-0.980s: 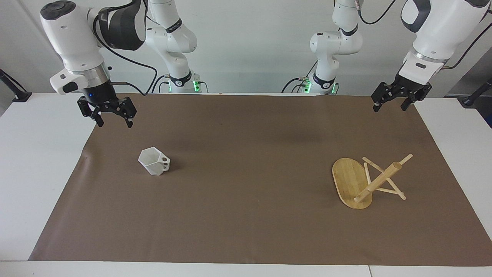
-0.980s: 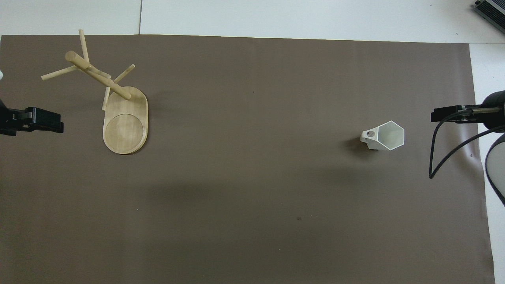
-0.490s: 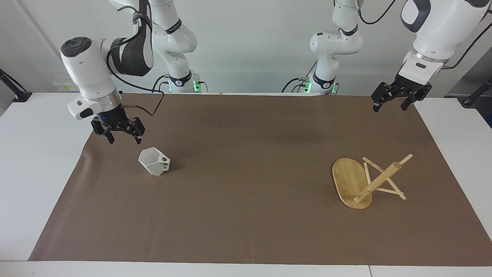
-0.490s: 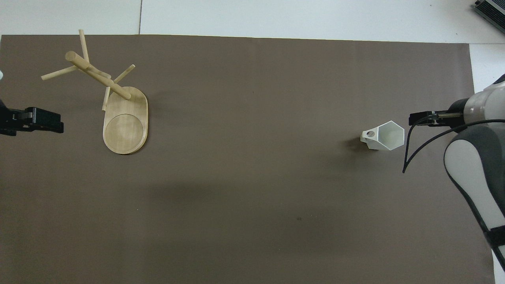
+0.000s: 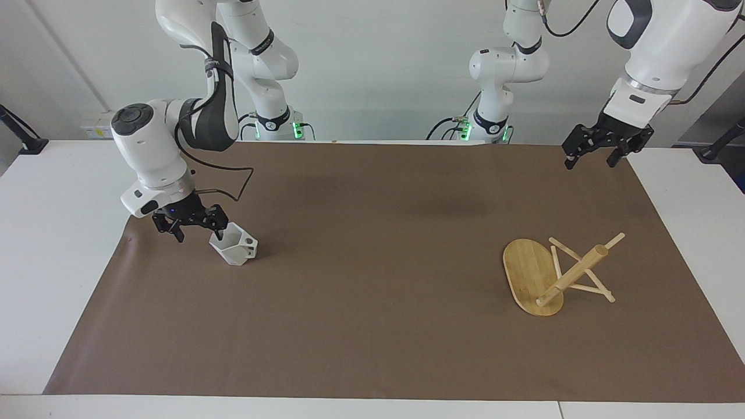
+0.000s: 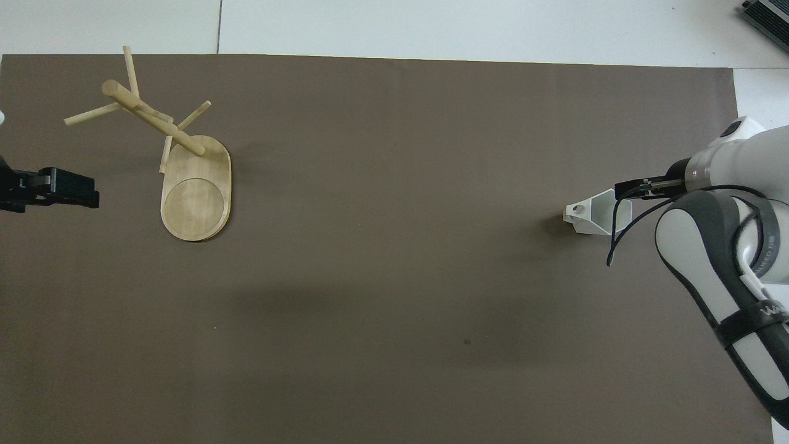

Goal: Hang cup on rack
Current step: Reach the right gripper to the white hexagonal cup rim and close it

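the cup (image 5: 234,249) sits upright and empty on the brown mat (image 5: 372,326) below my right gripper (image 5: 196,233), whose spread fingers are still well above its rim. closing off-centre could tip it. the rack (image 5: 557,273) stands well apart, below my idle, open left gripper (image 5: 591,158).

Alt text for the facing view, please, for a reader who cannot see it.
The right gripper, open, is still well above a white cup on the brown mat. Toward the left arm's end, a bamboo rack stands upright. The left gripper, open, waits above the mat's side.
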{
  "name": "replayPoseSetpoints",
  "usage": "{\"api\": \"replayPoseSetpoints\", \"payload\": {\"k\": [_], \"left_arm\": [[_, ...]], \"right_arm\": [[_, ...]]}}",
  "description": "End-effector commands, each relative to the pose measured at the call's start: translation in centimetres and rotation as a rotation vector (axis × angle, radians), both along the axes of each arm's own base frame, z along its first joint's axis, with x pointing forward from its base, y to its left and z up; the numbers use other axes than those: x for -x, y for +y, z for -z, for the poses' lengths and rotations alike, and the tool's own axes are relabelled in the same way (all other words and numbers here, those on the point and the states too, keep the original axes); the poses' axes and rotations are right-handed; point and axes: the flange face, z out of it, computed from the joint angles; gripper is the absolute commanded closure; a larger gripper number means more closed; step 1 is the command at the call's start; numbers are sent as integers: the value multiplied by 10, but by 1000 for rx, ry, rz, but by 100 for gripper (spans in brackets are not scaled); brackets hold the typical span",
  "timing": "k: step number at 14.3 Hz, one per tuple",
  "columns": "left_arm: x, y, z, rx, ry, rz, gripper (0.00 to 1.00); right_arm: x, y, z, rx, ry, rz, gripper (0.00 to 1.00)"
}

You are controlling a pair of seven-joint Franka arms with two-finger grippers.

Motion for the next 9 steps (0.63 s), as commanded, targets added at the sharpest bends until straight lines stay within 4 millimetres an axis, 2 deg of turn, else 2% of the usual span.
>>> {"api": "replayPoseSetpoints", "payload": {"k": [1, 9], "left_arm": [[5, 3, 0, 5, 5, -6, 0], [5, 3, 0, 5, 7, -6, 0]], "right_arm": [[3, -1, 11, -6, 6, -37, 0], [19, 0, 32, -11, 58, -33, 0]]}}
